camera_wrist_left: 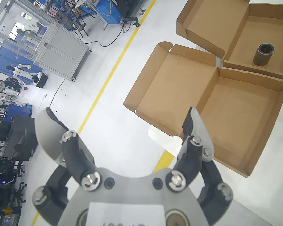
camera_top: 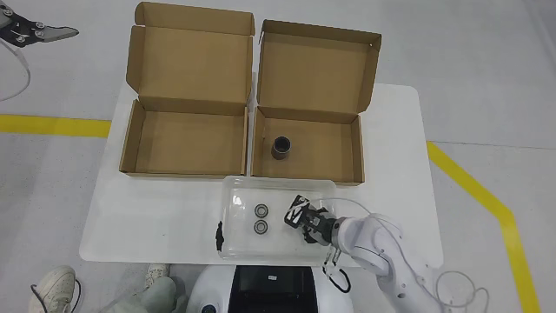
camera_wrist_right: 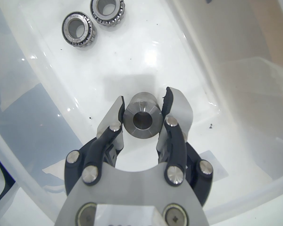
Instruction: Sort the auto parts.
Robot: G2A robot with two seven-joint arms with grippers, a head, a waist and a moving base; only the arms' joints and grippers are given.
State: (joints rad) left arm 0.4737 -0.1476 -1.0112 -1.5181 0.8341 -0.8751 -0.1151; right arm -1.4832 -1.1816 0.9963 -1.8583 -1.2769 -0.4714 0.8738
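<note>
steel sleeve (camera_wrist_right: 142,121) clasped in right gripper (camera_wrist_right: 144,98), inside clear bin (camera_wrist_right: 202,48), left gripper (camera_wrist_left: 119,110) spread wide

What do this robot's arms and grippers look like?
The right arm has a smooth white shell with thin cables looping beside it. The left gripper and right gripper match: silvery base plate bearing a white label, black linkages with silver bolts, curved silvery fingers with black pads.

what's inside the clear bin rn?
In the clear bin: two bearings side by side, plus a steel sleeve between the right gripper's jaws. Floor beneath the gripper is covered.
</note>
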